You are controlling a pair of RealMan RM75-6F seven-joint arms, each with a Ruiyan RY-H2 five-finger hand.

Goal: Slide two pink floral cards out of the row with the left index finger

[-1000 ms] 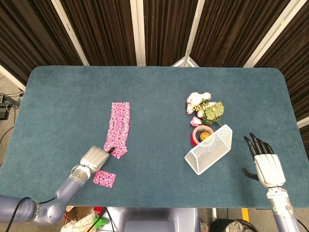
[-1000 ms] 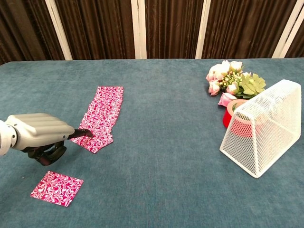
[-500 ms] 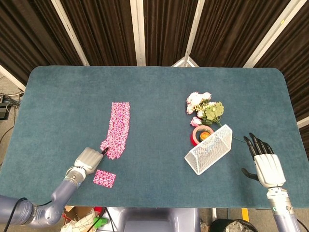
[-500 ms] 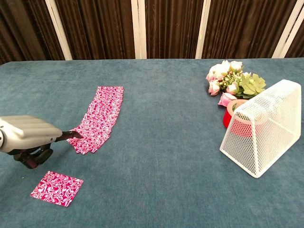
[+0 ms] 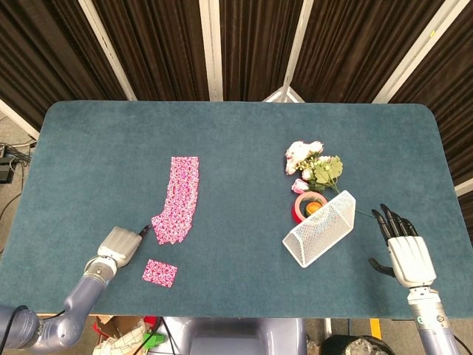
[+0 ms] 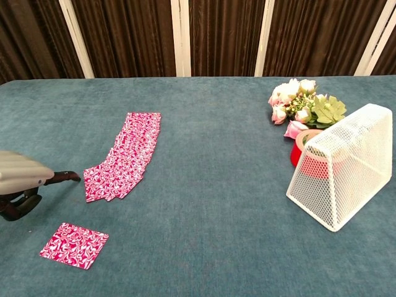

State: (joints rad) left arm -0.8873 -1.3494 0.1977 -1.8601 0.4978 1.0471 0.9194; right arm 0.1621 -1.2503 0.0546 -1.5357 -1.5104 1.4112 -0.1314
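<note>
Overlapping row of pink floral cards (image 5: 179, 198) lying on the teal felt worktop (image 5: 244, 148), long axis running from the far end toward the robot, near end fanned leftward; one separate pink floral card (image 5: 160, 273) flat on the felt nearer the robot, well apart from the row. Left hand (image 5: 118, 245) just left of the row's near end, extended index fingertip (image 6: 69, 176) beside the nearest card's edge, seemingly clear of it, holding nothing. Right hand (image 5: 403, 248) far off at the right, fingers spread, empty; left plainly nearer. Likely next: fingertip rightward onto the end card, then a drag toward the robot.
</note>
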